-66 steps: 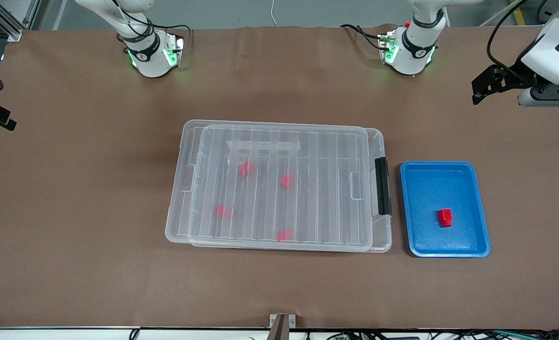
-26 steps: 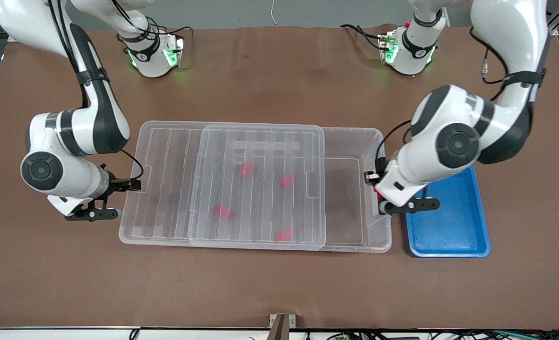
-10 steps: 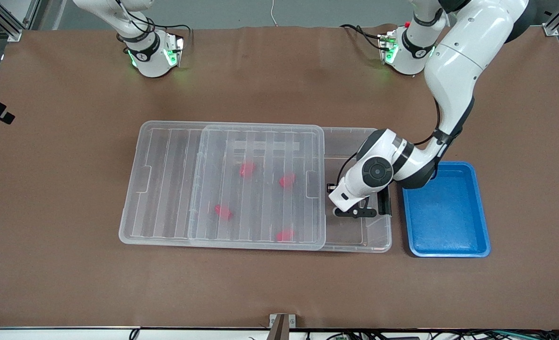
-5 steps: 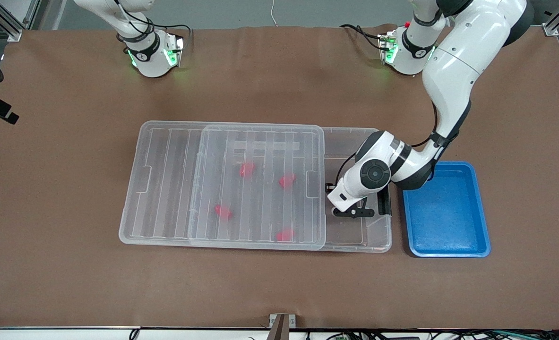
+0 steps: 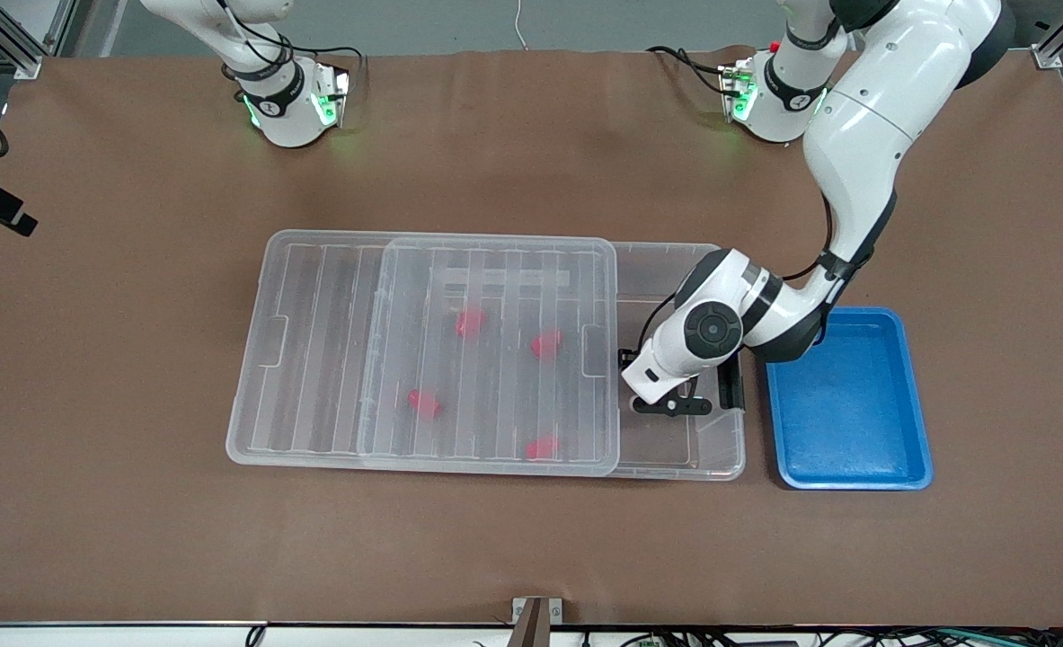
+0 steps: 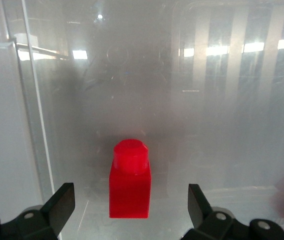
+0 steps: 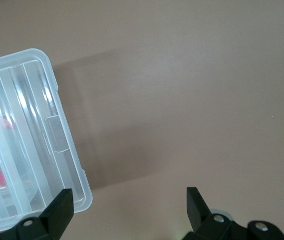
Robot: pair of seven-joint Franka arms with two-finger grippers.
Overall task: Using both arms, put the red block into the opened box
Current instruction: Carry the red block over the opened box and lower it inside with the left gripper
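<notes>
red block point(image 6: 130, 181) sits on the clear floor of the box point(image 5: 675, 256), in the uncovered strip at the left arm's end, lying on its side with its round stub pointing sideways (the front view hides it under the arm's wrist). the left gripper point(image 6: 131, 212) hangs just over that strip, jaws spread wide with a black finger on either side of the block and a clear gap between each finger and the plastic, so nothing is gripped

relative to the box: its ribbed lid point(image 5: 486, 350) is slid toward the right arm's end, overhanging that end of the box and leaving only the strip by the black handle point(image 5: 730, 386) open. four other red pieces point(image 5: 470, 323) show blurred through the lid, spread over the covered part. the blue tray point(image 5: 845, 400) lies on the counter point(image 5: 136, 503) just beside the box's handle end, nothing in it that can be seen

the left arm point(image 5: 863, 135) reaches from its base down to the box, elbow above the edge of the tray nearest the box. the right arm waits, drawn back away from the box; the right gripper point(image 7: 130, 209) is up over bare counter off the overhanging corner of the lid point(image 7: 27, 135), jaws wide apart and holding nothing
</notes>
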